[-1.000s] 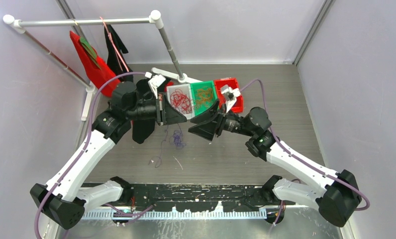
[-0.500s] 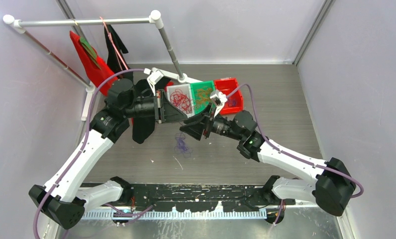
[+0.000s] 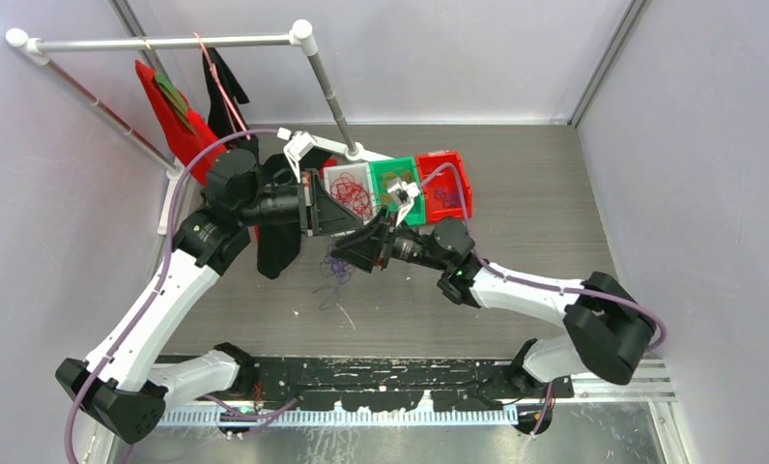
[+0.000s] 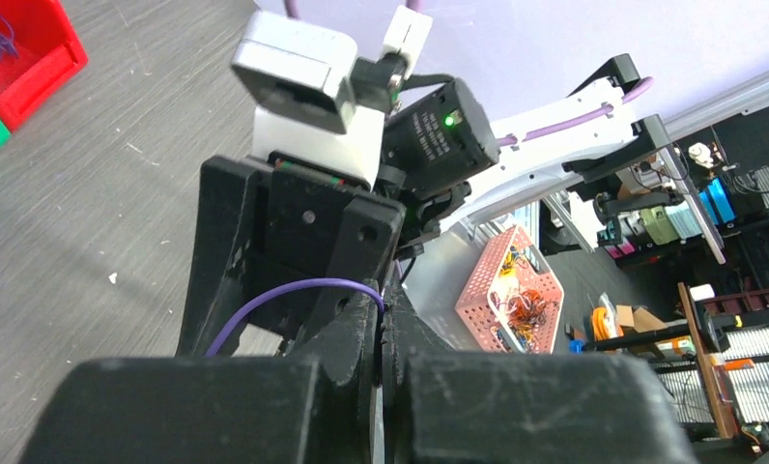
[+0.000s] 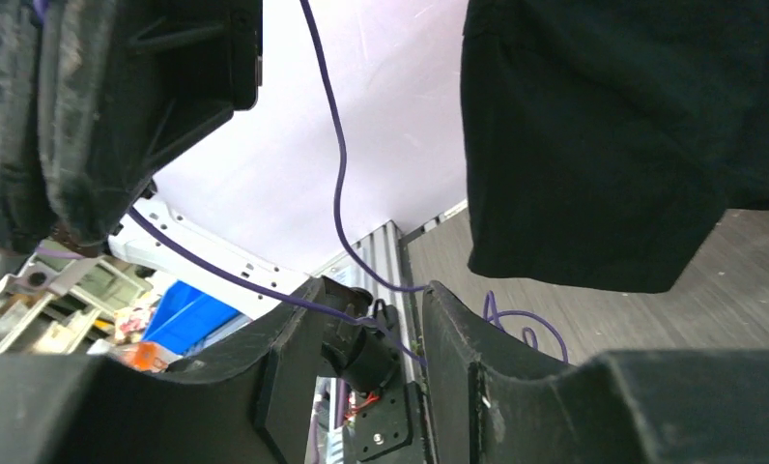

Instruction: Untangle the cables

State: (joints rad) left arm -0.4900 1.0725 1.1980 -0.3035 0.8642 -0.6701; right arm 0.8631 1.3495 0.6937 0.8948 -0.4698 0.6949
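My left gripper [image 3: 350,218] is shut on a thin purple cable [image 4: 294,293], which arcs out of the closed jaws [image 4: 384,311]. A purple cable clump [image 3: 334,275] hangs from it down to the table. My right gripper [image 3: 348,255] sits just below the left one, jaws open [image 5: 369,324]. A purple strand [image 5: 265,288] runs from the left gripper [image 5: 62,126] across the gap between the right fingers [image 5: 458,338]. Red cables lie in a white bin [image 3: 328,175], orange cables in a green bin [image 3: 412,217], purple cables in a red bin [image 3: 464,184].
A black garment [image 3: 276,249] hangs beside the left arm and fills the upper right of the right wrist view [image 5: 632,135]. A red garment [image 3: 180,126] hangs on the white rack [image 3: 168,43] at the back left. Small wire scraps [image 3: 345,316] lie on the table.
My right arm has swung left and brought its open gripper under the left gripper, around the purple strand. The purple clump has shifted left. The left gripper has barely moved.
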